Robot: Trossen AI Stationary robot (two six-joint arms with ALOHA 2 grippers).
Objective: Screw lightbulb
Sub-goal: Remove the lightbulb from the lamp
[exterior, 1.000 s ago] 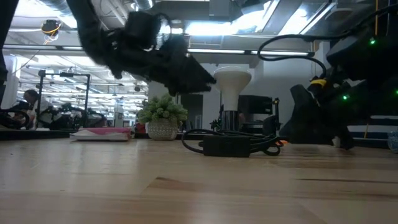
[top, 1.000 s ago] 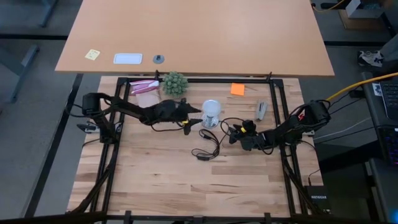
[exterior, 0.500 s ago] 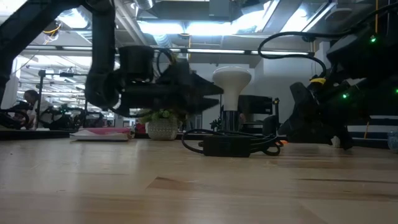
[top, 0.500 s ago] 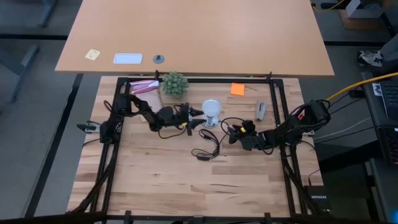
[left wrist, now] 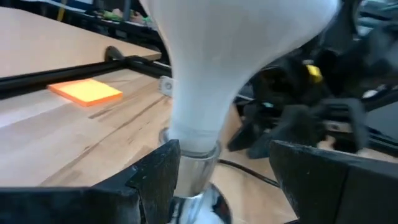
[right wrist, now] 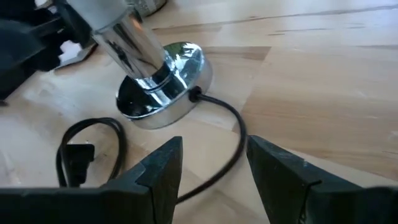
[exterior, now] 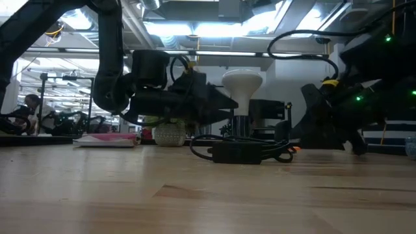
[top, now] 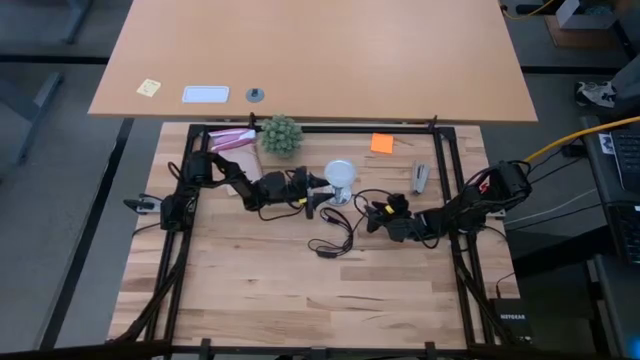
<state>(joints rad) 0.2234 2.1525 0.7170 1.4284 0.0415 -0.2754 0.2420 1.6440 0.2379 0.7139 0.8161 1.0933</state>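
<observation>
Since the earlier frames the left arm has folded in and dropped level, bringing the left gripper [top: 318,192] up to the lightbulb [top: 341,175] from its nine o'clock side. The bulb stands upright in the silvery socket base [right wrist: 163,81] near the table's centre, with the little green plant [top: 281,132] at about ten o'clock from it. The left jaws are released and straddle the bulb's narrow neck [left wrist: 193,134], one finger at its metal collar, the other apart. The right gripper [top: 381,216] rests at four o'clock of the base, jaws released, holding nothing. The step in hand looks like the approach for the twist; next, the left jaws need to clench on the neck and rotate.
</observation>
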